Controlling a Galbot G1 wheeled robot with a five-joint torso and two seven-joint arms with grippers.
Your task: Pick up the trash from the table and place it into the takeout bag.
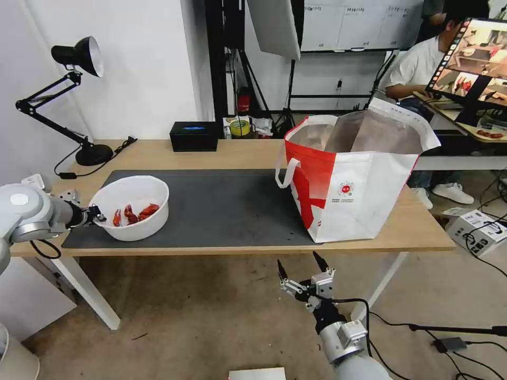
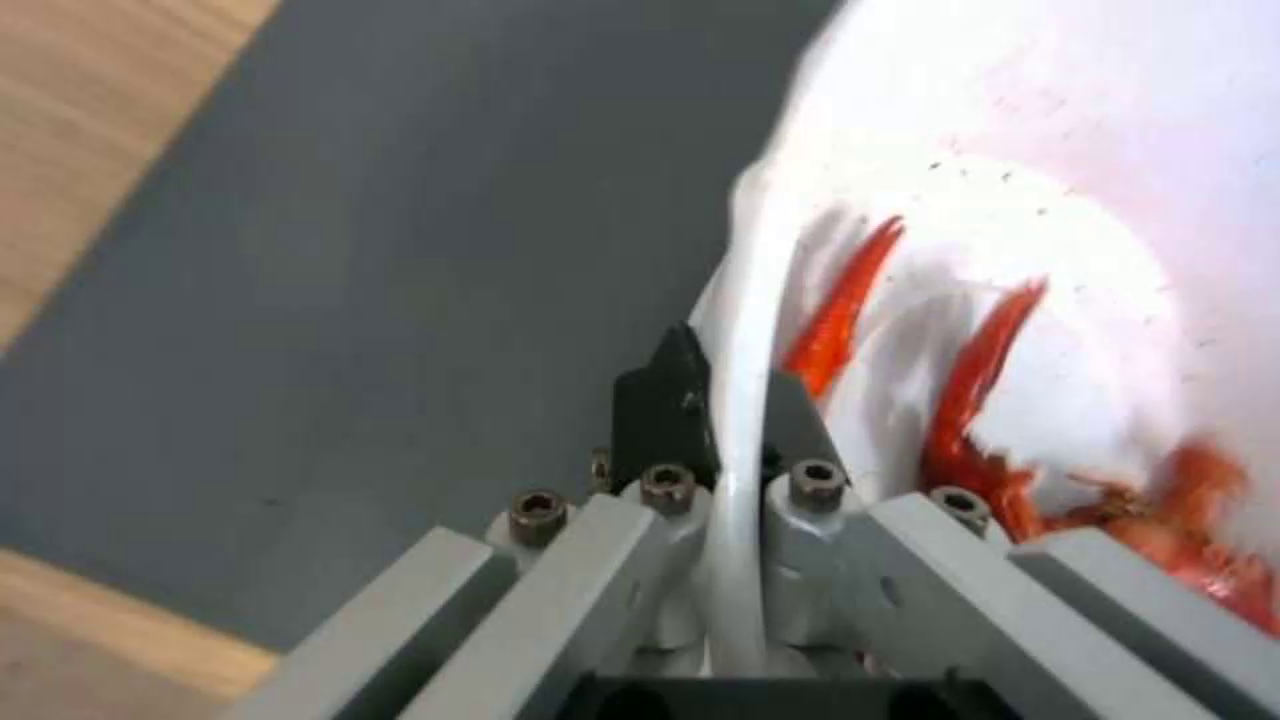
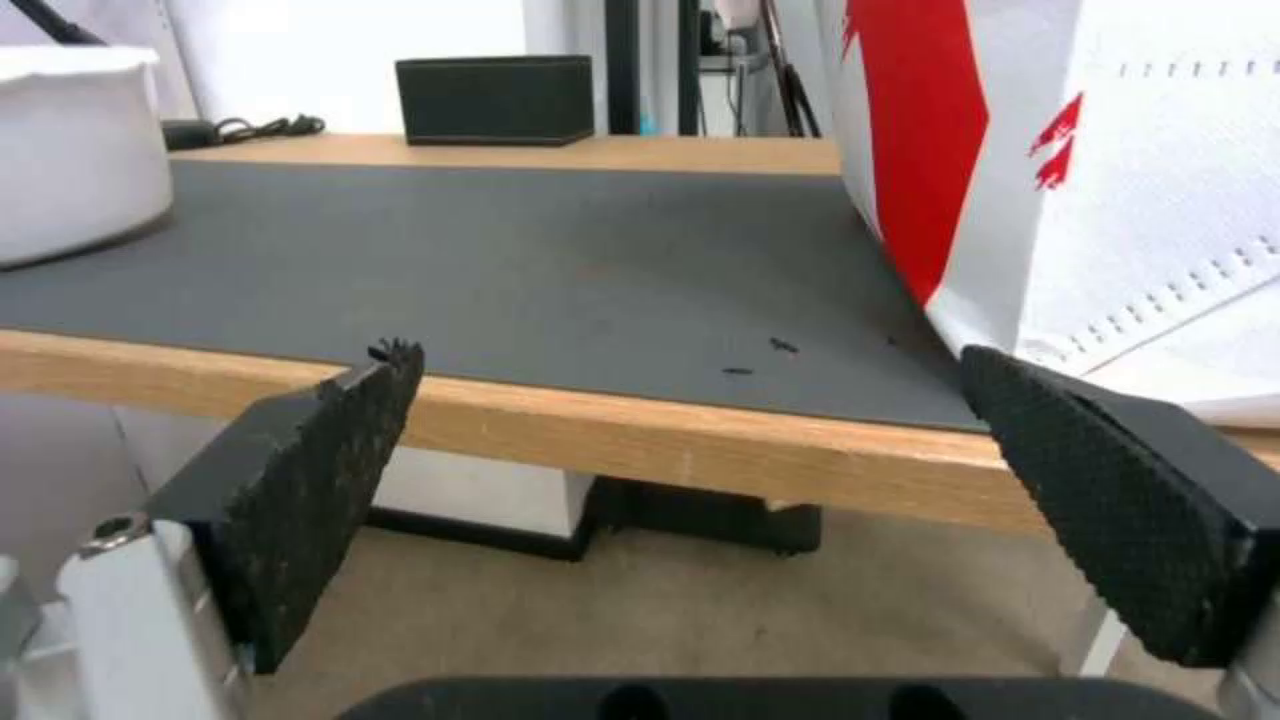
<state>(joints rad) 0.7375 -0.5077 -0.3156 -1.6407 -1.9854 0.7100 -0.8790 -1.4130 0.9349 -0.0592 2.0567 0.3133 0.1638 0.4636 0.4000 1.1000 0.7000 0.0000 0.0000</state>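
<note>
A white round bowl [image 1: 134, 207] holding red crayfish shells [image 1: 138, 212] sits on the left end of the dark grey mat [image 1: 222, 208] on the light-wood table [image 1: 417, 227]. My left gripper [image 1: 96, 215] is shut on the bowl's left rim; the left wrist view shows the white rim [image 2: 742, 400] pinched between the two black fingertips [image 2: 664, 395], with shells [image 2: 980, 370] inside. The red-and-white takeout bag [image 1: 359, 179] stands open at the table's right end. My right gripper [image 1: 299, 262] hangs open below the table's front edge, near the bag [image 3: 1094, 170].
A black desk lamp [image 1: 79, 58] stands at the table's back left, with a small black box [image 1: 194, 136] behind the mat. A person sits at a desk behind the bag. Cables and a cardboard box [image 1: 478, 229] lie on the floor to the right.
</note>
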